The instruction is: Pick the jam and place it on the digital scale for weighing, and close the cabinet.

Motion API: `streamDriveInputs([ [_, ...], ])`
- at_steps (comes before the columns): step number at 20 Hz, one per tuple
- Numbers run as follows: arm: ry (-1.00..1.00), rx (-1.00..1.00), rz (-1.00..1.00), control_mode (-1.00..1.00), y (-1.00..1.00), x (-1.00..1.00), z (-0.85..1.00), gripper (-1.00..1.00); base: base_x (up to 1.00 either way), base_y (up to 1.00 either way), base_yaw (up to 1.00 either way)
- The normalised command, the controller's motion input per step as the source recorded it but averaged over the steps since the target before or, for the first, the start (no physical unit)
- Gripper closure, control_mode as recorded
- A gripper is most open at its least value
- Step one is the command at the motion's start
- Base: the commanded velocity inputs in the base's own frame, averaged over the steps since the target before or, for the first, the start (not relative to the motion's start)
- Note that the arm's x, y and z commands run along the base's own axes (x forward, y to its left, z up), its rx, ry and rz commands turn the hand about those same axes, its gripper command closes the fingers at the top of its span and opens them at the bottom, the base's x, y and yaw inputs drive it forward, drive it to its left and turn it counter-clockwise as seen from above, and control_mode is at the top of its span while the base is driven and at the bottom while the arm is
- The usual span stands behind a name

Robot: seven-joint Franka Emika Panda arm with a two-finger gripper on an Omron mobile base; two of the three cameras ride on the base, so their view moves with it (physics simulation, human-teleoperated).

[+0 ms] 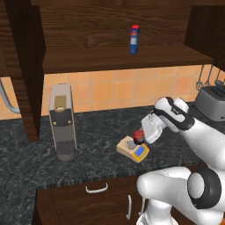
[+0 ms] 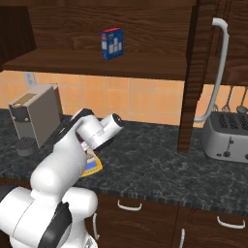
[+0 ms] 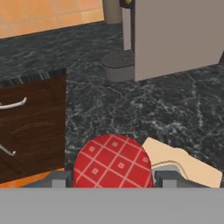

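My gripper [image 1: 139, 139] holds the small squat dark jam jar with its red checked lid [image 3: 113, 161]. It hangs directly above the flat tan-yellow digital scale [image 1: 132, 150]; I judge straight down is the way.

We see the scale [image 1: 133, 150] on the counter [image 1: 96, 132] at the frame's centre, the jam [image 1: 139, 136] just above it in the gripper [image 1: 141, 137]. The coffee machine [image 1: 62, 121] stands to the left, the toaster [image 1: 211, 102] at the right edge. The carton [image 1: 134, 39] sits on the cabinet [image 1: 114, 57] shelf at upper centre.
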Motion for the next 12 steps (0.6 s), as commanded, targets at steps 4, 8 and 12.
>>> streamDriveInputs([
  [4,0.0,-0.02,0.0,-1.0,0.08,0.08,-0.3,1.0,0.0,0.0,0.0],
  [8,0.0,-0.01,0.0,-1.0,0.11,0.11,-0.27,1.0,0.0,0.0,0.0],
  [12,-0.04,0.0,0.0,-1.0,0.0,0.09,-0.19,1.0,0.0,0.0,0.0],
])
